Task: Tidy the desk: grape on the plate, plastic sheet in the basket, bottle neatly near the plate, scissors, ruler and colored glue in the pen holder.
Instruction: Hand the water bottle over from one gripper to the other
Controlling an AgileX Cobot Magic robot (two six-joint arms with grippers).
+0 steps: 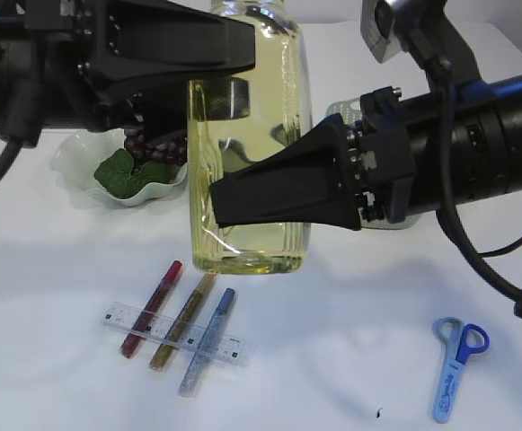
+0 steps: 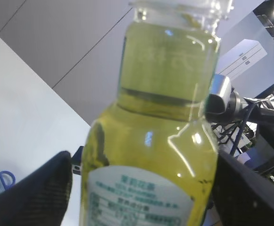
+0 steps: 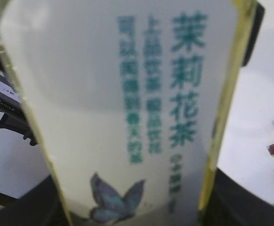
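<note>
The bottle [image 1: 247, 162] of yellow tea is held upright above the table, right of the plate [image 1: 74, 166] holding the grape [image 1: 153, 144] and a green leaf. My right gripper [image 1: 269, 193] is shut on its middle, and the label fills the right gripper [image 3: 137, 207] view. My left gripper [image 1: 234, 67] is open around its upper part; in the left gripper [image 2: 146, 197] view a gap shows beside the left finger [image 2: 52, 188]. Three colored glue tubes [image 1: 181, 321] lie across the ruler [image 1: 175, 335]. The scissors [image 1: 454, 368] lie front right. Plastic sheet and pen holder are out of view; the basket is partly in view behind the right arm.
The basket's pale rim [image 1: 340, 109] peeks out behind the right arm. Both black arms and their cables span the back of the white table [image 1: 350, 359].
</note>
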